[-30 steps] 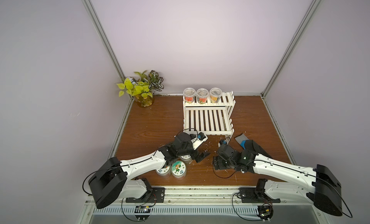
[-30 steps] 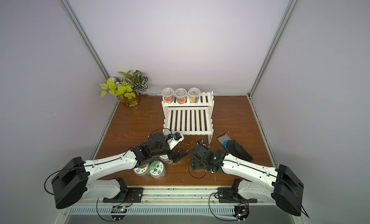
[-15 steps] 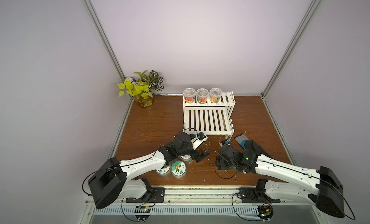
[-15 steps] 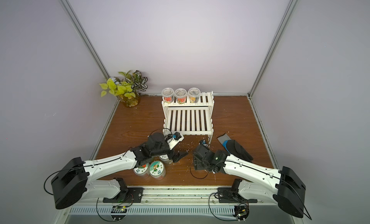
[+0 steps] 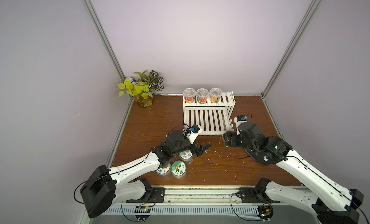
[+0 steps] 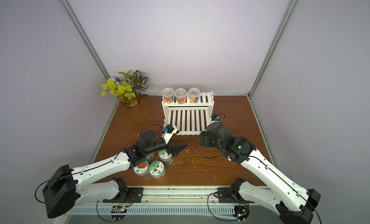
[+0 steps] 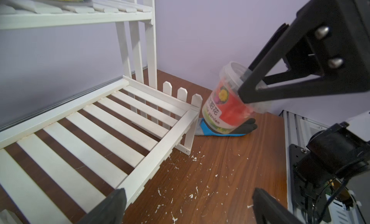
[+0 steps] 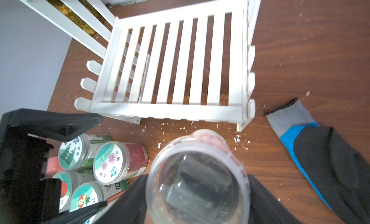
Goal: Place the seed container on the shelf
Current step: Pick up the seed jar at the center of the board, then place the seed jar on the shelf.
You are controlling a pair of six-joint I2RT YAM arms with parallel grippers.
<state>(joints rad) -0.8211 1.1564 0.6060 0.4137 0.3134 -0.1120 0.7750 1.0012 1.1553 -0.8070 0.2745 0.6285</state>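
1. Moved since a second ago: the right arm (image 5: 300, 173) has been swung toward the front right corner of the shelf (image 5: 208, 120), and the glove (image 8: 320, 153), seen earlier in both top views, is now covered by it. The left arm (image 5: 136, 169) has been raised a little.
2. Brown wood-grain table (image 5: 156, 120) is walled in on three sides.
3. White slatted shelf is set at the back centre. Its lower tier is bare.
4. Potted plant (image 5: 140, 88) is placed in the back left corner.
5. Glove, grey cuff with blue and black, is laid flat just beside the shelf's right leg.
6. Left gripper (image 7: 190, 209) is held raised over the table before the shelf front, fingers spread wide, nothing between them.
7. Right gripper (image 8: 197, 195) is clamped on the seed container (image 8: 200, 153), with fingers (image 7: 258, 90) pressed on its upper wall from both sides.
8. Printed-lid jars (image 8: 112, 163) are clustered on the table under the left arm, four counted in the right wrist view.
9. Three clear tubs (image 5: 202, 94) are lined up on the upper tier, left part.
10. Seed container, a clear tub with a red label, is held tilted near the shelf's front right corner, not on the shelf. It is hidden under the gripper in both top views. Its base is clear of the glove.
11. White flecks (image 5: 216, 159) are scattered on the table between the grippers.
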